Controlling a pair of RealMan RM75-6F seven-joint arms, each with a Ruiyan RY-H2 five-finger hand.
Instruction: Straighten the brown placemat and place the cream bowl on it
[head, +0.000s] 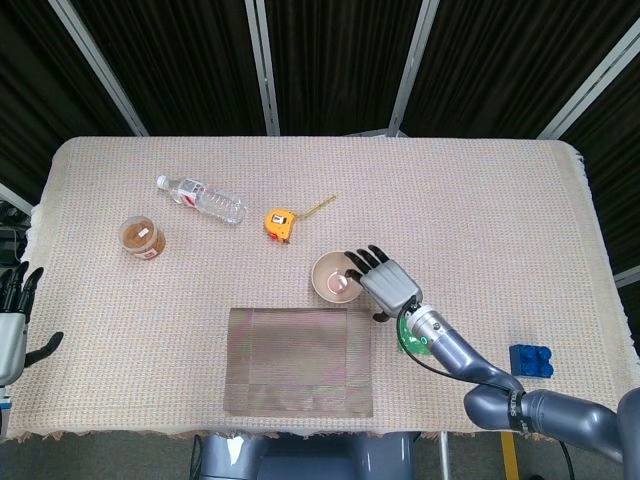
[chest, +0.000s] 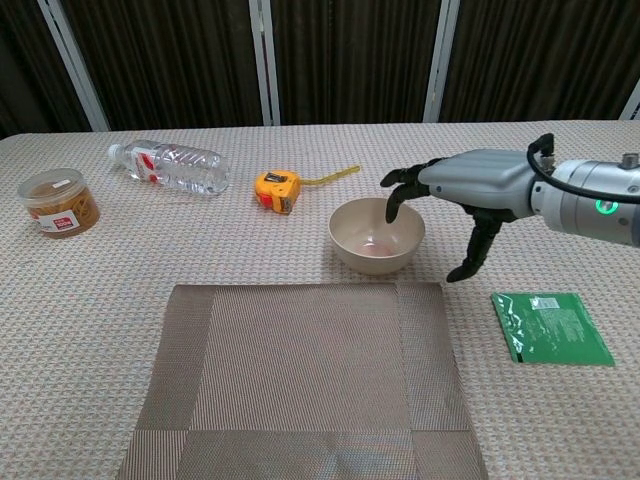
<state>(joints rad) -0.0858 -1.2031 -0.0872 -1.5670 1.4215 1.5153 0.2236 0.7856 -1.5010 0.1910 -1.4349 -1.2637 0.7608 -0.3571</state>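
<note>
Now right hand hovers over cream bowl at frame centre, fingers spread, holding nothing. Brown placemat lies just below, looking straight. Risk: fingertips clip the rim, tipping or shoving bowl away.

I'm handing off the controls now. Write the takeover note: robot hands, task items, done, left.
Right robot hand: open, holding nothing, over the bowl's right rim, fingertips curling above its inside, thumb down outside the wall. Contact not clear.
Left robot hand: open, idle at the table's left edge.
Bowl: upright on the cloth, just behind the placemat's far right edge, not on it.
Placemat: flat, looks square to the table edge.
Done: mat appears straight.
Left: grip the bowl, lift it, set it on the mat.
</note>
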